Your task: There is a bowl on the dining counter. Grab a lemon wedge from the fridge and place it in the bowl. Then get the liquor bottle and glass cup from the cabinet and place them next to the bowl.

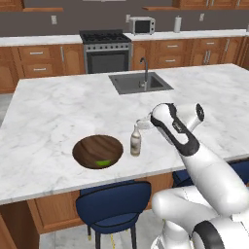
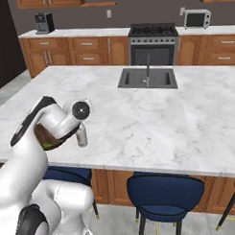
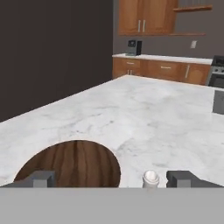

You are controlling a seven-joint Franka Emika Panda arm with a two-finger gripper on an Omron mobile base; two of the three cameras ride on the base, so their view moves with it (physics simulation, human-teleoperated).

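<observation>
One bowl (image 1: 97,151) and one bottle stand on the island top (image 1: 53,112), both toward its near edge, the long edge above the blue stools (image 1: 115,206). The bottle is upright, its long axis vertical, neck and pale cap pointing straight up; it stands just beside the bowl's right rim, apart from it. The bowl sits flat, mouth up, with one small green wedge (image 1: 102,163) lying inside against its near wall. In the hand view the claw (image 3: 113,178) hangs low over the near edge with its two fingertips (image 3: 41,178) spread wide, nothing between them but the bowl's rim and the bottle's cap below. One sink with one faucet (image 1: 145,70) sits at the far side of the island top, well apart from the two things.
</observation>
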